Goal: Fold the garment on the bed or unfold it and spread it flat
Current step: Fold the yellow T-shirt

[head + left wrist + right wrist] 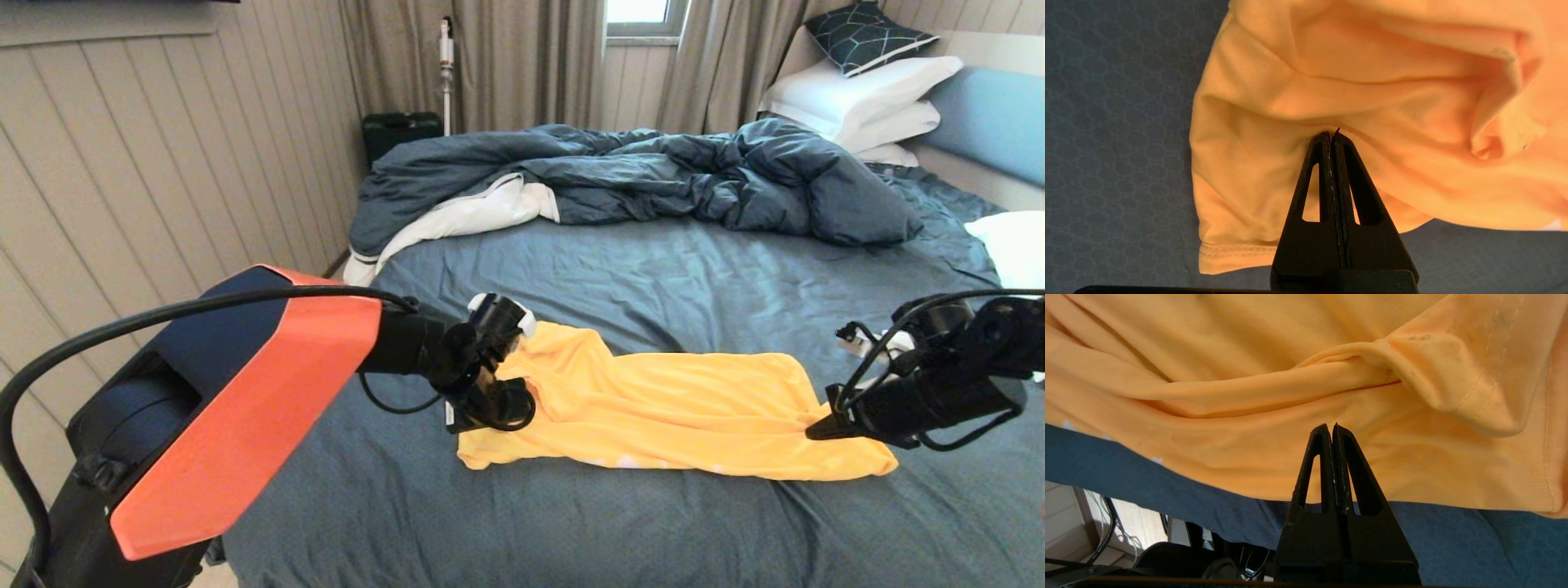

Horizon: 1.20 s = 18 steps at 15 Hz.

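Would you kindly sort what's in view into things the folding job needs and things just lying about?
Job: T-shirt, bed, left gripper, right gripper, both pinching the shirt.
Lying about: duvet, pillows, suitcase.

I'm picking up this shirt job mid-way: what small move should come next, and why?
Probably lift both claws a little and draw them apart. The left claw and right claw are each shut on a pinch of the garment, one at each end, and it lies bunched in long folds on the bed.
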Available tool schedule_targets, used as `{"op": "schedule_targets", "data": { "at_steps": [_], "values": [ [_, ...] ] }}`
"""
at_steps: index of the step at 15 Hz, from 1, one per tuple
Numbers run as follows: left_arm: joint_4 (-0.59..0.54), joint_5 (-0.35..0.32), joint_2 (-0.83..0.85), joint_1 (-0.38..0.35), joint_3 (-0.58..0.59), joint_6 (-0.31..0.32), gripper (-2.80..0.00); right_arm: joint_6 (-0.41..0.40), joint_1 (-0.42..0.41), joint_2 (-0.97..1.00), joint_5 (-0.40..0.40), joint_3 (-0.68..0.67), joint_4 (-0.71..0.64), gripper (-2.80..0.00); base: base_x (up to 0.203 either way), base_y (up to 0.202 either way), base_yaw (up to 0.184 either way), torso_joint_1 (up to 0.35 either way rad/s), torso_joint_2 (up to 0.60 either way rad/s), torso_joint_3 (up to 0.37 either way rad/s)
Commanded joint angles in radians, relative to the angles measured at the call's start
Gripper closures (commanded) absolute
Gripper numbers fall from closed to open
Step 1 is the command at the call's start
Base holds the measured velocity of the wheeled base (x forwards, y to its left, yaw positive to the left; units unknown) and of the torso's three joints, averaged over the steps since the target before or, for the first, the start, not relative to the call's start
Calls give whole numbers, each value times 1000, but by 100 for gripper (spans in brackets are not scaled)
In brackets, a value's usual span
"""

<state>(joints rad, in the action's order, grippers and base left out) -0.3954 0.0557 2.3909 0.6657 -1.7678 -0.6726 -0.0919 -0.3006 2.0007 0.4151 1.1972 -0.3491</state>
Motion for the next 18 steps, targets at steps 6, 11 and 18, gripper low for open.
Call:
{"op": "schedule_targets", "data": {
  "at_steps": [6,11,18],
  "values": [
    [1,3,-1,-3,8,1,0,-14,-55,98,-32,0,52,0,0,0,0,0,0,0],
    [1,3,2,-18,13,5,0,-47,-114,162,-75,49,75,0,0,0,0,0,0,0],
    [-3,3,-4,-54,16,13,0,-92,-214,183,-75,77,73,0,0,0,0,0,0,0]
  ]
}}
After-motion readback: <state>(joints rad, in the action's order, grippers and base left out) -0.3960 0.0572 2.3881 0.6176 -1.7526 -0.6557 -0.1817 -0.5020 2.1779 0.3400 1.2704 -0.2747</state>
